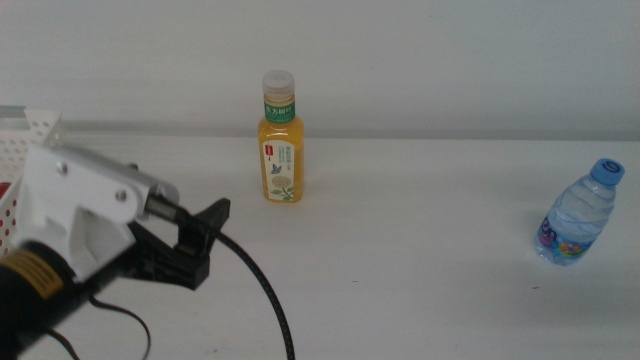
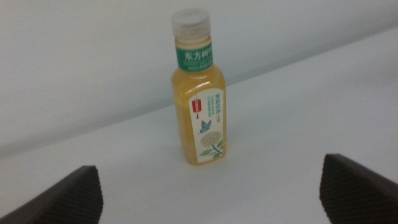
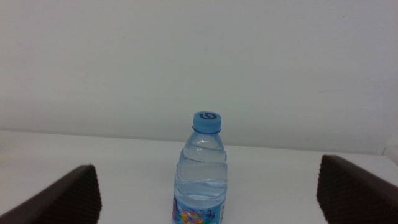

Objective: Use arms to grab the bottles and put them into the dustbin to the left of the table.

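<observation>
Orange juice bottle (image 1: 281, 140) (beige cap, green-and-white label with a small butterfly) stands upright toward the far side of the white surface (image 1: 420, 220). Left tool (image 1: 185, 245) hangs near it, jaws apart and empty. A clear blue-capped water bottle (image 1: 577, 215) stands well apart at the right edge, framed by the right tool (image 3: 208, 193), also spread. White perforated dustbin (image 1: 25, 135) sits far left.

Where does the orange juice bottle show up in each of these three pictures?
Middle view: the orange juice bottle stands upright, centre-left, ahead of the left tool.
Left wrist view: it fills the middle, beyond the open jaws.
Right wrist view: not in it; only the water bottle shows.
Shared landmark: the white table meeting the wall.
</observation>
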You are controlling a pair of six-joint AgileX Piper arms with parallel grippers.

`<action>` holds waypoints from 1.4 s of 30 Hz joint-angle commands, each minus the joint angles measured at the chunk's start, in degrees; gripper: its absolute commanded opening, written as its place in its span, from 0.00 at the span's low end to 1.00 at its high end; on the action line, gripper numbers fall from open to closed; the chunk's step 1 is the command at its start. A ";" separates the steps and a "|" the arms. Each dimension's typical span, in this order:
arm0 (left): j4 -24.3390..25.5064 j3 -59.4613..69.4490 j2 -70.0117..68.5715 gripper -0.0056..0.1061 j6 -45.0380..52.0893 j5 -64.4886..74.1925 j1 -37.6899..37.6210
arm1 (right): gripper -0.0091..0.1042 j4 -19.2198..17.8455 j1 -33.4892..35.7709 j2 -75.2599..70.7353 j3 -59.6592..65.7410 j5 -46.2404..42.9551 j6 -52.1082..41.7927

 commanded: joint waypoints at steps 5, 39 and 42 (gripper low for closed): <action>0.07 3.32 7.19 0.89 -4.98 -10.20 -0.56 | 0.90 -0.34 -0.40 -2.20 2.43 -0.71 -0.10; 6.37 -11.71 44.27 0.89 -15.45 -34.77 -1.98 | 0.90 -0.34 -0.40 -2.20 2.43 -0.71 -0.10; 2.07 -14.32 46.28 0.89 -14.09 -33.73 -3.11 | 0.90 -0.34 -0.40 -2.20 2.43 -0.71 -0.10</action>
